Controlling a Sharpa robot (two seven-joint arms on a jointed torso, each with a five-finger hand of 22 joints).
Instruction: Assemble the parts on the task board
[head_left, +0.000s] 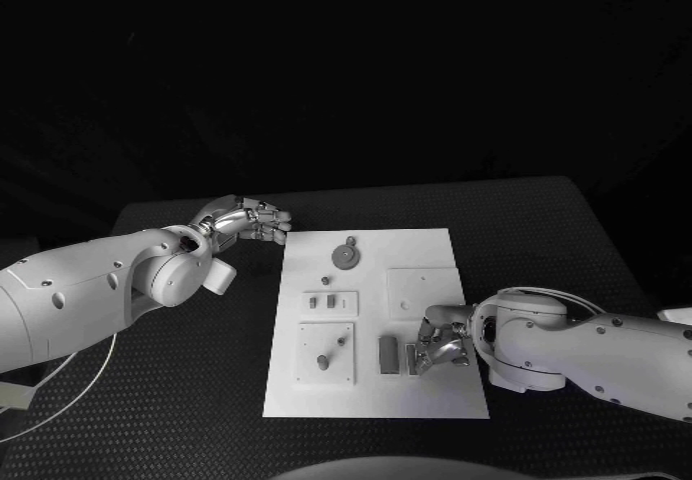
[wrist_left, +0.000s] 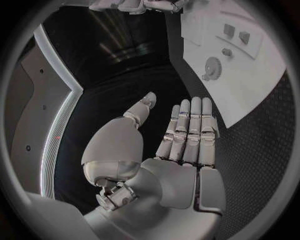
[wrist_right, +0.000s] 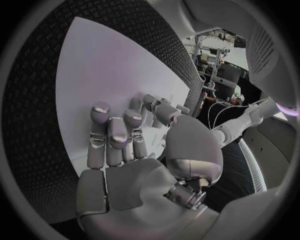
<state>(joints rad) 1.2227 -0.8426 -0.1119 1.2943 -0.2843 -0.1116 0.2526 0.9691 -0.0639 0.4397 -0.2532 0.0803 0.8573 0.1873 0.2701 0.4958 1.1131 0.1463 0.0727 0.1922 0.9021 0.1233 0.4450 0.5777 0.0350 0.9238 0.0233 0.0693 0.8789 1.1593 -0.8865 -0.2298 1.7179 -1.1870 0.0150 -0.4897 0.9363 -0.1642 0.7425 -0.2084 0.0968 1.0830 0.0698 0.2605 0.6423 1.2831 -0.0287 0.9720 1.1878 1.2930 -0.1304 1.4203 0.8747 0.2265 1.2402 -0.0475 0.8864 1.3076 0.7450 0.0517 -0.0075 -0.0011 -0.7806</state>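
Note:
The white task board (head_left: 433, 255) lies in the middle of the table. On it are a round grey part (head_left: 346, 255), two small pieces (head_left: 329, 299), a square plate with a peg (head_left: 329, 352) and a dark grey block (head_left: 389, 353). My right hand (head_left: 440, 342) rests over the board's right side, its fingertips just right of the grey block. Its fingers (wrist_right: 115, 135) are bent down over the board (wrist_right: 106, 70), and what lies under them is hidden. My left hand (head_left: 254, 221) hovers off the board's far left corner. Its fingers (wrist_left: 190, 130) are straight and hold nothing. The round part (wrist_left: 212, 67) lies on the board (wrist_left: 262, 75) to the right of that hand.
A pale square recess (head_left: 423, 290) sits on the board just beyond my right hand. Black textured table (head_left: 202, 380) surrounds the board on all sides. My left forearm (head_left: 87, 300) crosses the table's left side.

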